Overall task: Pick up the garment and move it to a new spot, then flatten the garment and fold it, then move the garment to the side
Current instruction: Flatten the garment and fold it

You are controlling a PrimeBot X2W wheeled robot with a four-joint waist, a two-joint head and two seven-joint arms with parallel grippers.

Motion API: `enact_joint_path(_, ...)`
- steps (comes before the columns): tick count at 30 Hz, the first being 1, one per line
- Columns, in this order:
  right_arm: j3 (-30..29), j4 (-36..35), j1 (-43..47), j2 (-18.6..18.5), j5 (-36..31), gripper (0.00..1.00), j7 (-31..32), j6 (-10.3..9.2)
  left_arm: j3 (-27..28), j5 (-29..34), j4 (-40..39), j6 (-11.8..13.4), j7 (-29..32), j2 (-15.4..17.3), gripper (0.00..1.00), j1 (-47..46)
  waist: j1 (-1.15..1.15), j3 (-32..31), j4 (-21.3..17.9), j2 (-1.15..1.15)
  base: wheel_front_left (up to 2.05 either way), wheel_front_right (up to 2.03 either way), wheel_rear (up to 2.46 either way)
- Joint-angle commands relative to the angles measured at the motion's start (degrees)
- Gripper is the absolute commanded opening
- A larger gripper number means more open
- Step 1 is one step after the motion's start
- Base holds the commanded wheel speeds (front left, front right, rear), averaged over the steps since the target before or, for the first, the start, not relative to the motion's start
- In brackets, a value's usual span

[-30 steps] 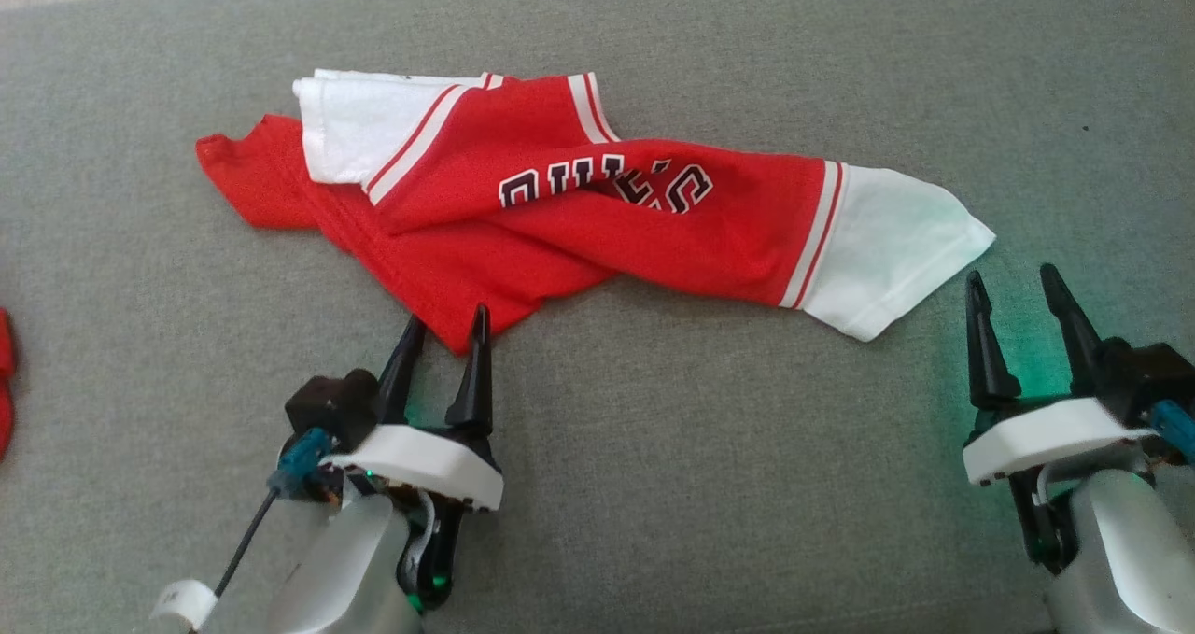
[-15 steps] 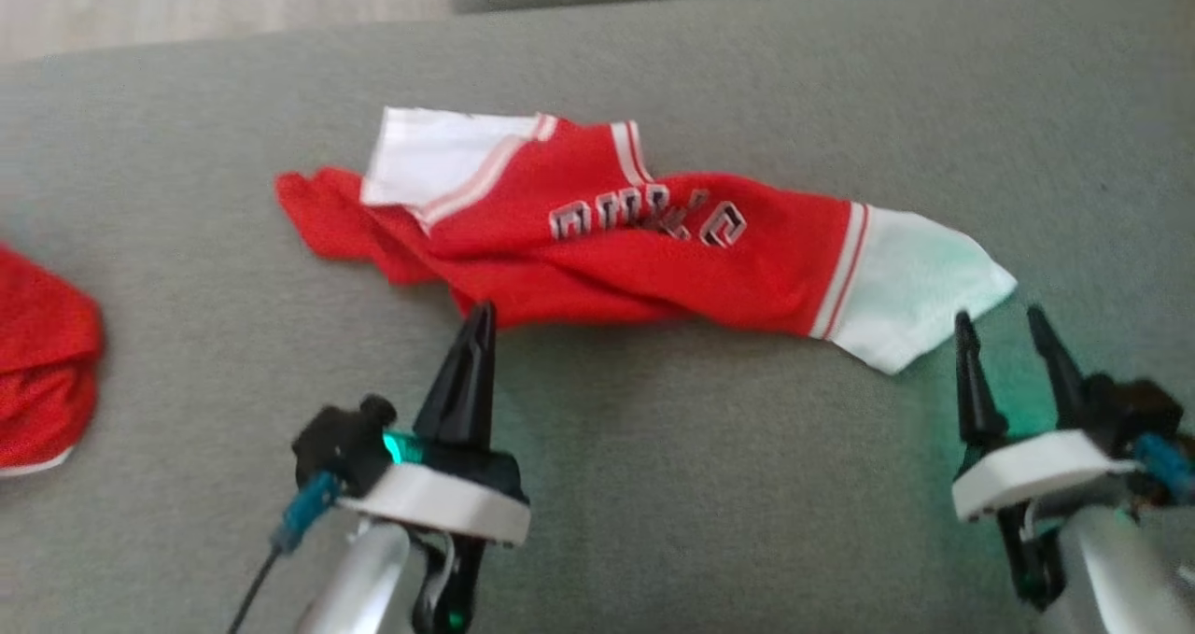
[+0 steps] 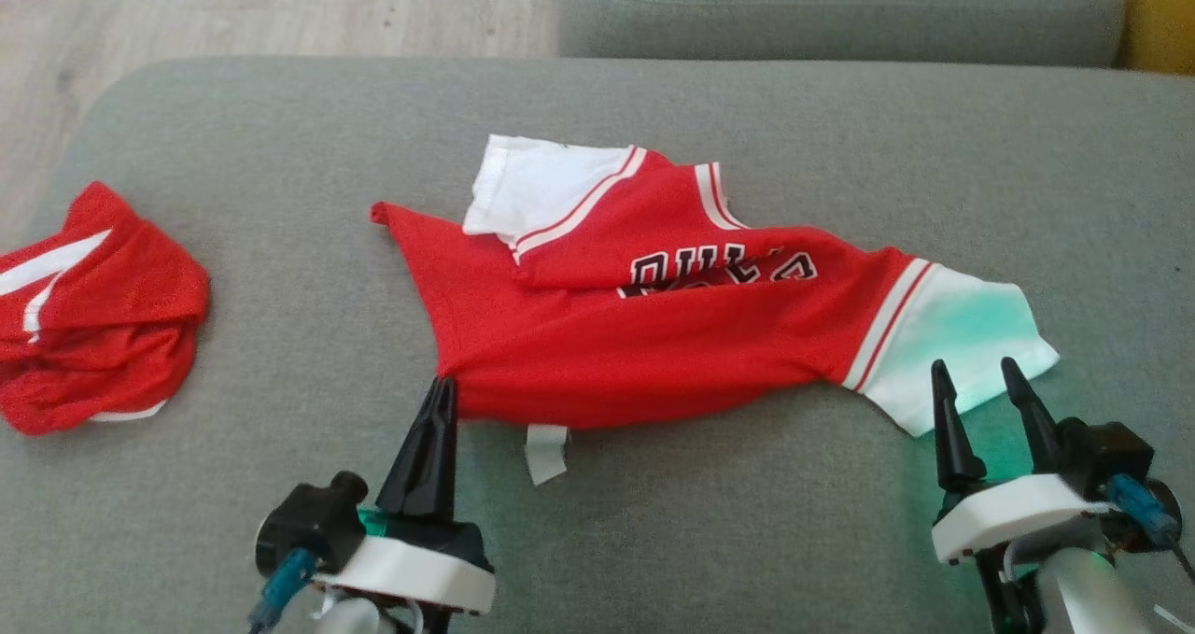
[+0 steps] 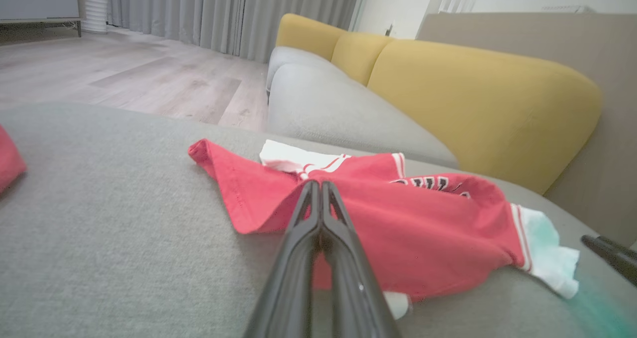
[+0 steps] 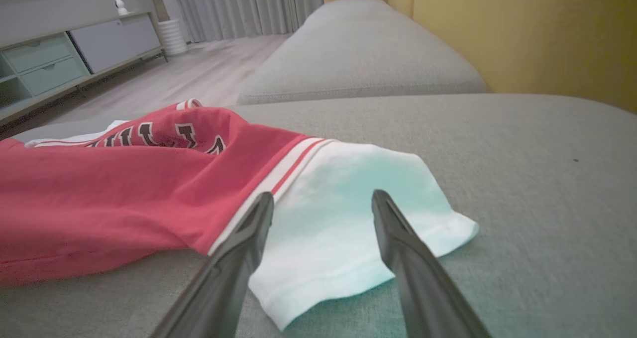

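Lying bunched at far left is a spare red-and-white cloth heap (image 3: 93, 335). The left pincer (image 3: 440, 393), clamped shut, pinches the near hem corner of the red-and-white jersey T-shirt (image 3: 653, 354), which is crumpled mid-seat on the grey fabric sofa cushion (image 3: 700, 522). The right pincer (image 3: 971, 365) gapes empty at the white sleeve's edge. A one-sided tug would likely bunch the shirt, or the thin pinch could slip.

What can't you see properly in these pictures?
- The word on the shirt: head view, a fold covers part of the letters.
- The second red garment: head view, cut off by the left edge.
- The grey tag under the shirt's hem: head view, too small to read.
- The shirt's near corner: left wrist view, the shut jaws of the left gripper cover it.
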Motion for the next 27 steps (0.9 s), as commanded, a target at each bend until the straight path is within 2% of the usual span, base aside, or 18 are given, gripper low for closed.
enact_joint_path(1,1.61,-1.74,-1.99,-0.86,-0.17,1.00,-0.23,-0.04,3.02,0.64,0.96,0.10,-0.29,0.18,0.00,-3.54,0.00,1.43,-1.28,0.00,0.00,0.00,0.00)
enact_joint_path(12,2.91,-2.31,-4.21,-2.15,0.62,1.00,-0.23,-0.04,11.19,3.00,15.92,0.48,-0.29,0.09,0.00,-12.37,0.00,5.75,-5.48,0.00,0.00,0.00,0.00)
enact_joint_path(17,2.61,-2.81,-4.82,-2.27,0.63,1.00,-0.23,-0.04,14.08,5.22,20.45,2.13,-0.29,0.03,0.00,-15.46,0.00,6.31,-6.20,0.00,0.00,0.00,0.00)
enact_joint_path(18,2.54,-3.03,-4.89,-2.14,0.53,1.00,-0.23,-0.04,14.60,5.78,21.06,2.56,-0.29,0.03,0.07,-15.75,0.00,6.21,-6.26,0.00,0.00,0.00,0.00)
enact_joint_path(19,2.47,-3.27,-4.94,-1.97,0.44,1.00,-0.23,-0.04,15.11,6.50,21.20,3.09,-0.29,0.02,0.45,-16.04,0.00,6.07,-6.30,0.00,0.00,0.00,0.00)
enact_joint_path(20,2.35,-3.65,-4.97,-1.74,0.36,1.00,-0.23,-0.04,15.61,7.38,21.11,3.70,-0.29,0.02,0.98,-16.12,0.00,5.77,-6.33,0.00,0.00,0.00,0.00)
enact_joint_path(24,1.81,-5.34,-4.54,-0.73,0.06,1.00,-0.23,-0.04,17.63,9.45,19.41,4.89,-0.29,0.01,1.00,-14.33,0.00,4.08,-6.32,0.00,0.00,0.00,0.00)
enact_joint_path(27,1.71,-5.36,-3.88,0.11,-0.34,1.00,-0.23,-0.04,18.17,9.66,17.50,4.65,-0.29,-0.01,1.00,-11.21,0.00,2.27,-6.36,0.00,0.00,0.00,0.00)
